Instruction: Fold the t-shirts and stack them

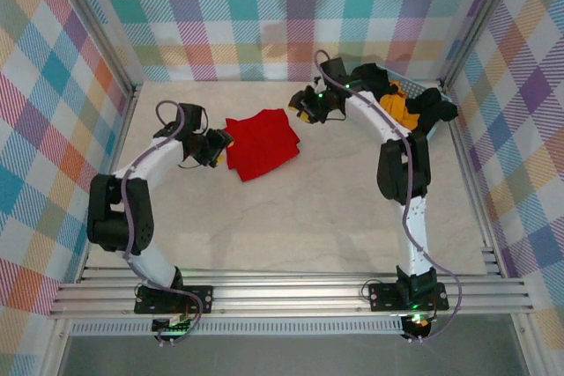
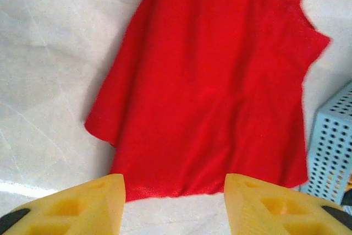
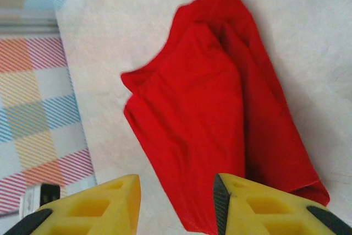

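Pale tabletop (image 1: 352,217), bright red soft cloth t-shirt (image 1: 261,143) loosely folded. Left gripper (image 2: 173,184) and right gripper (image 3: 176,181) gape empty; one careless brush could undo that fold.

Left end effector (image 2: 175,191), right end effector (image 3: 177,188): jaws apart

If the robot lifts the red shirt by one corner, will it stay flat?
Probably not: the red t-shirt lies in soft folds with wavy edges, so it should droop. It looks thin and likely light. Pushed across the table, it would probably bunch up rather than slide.
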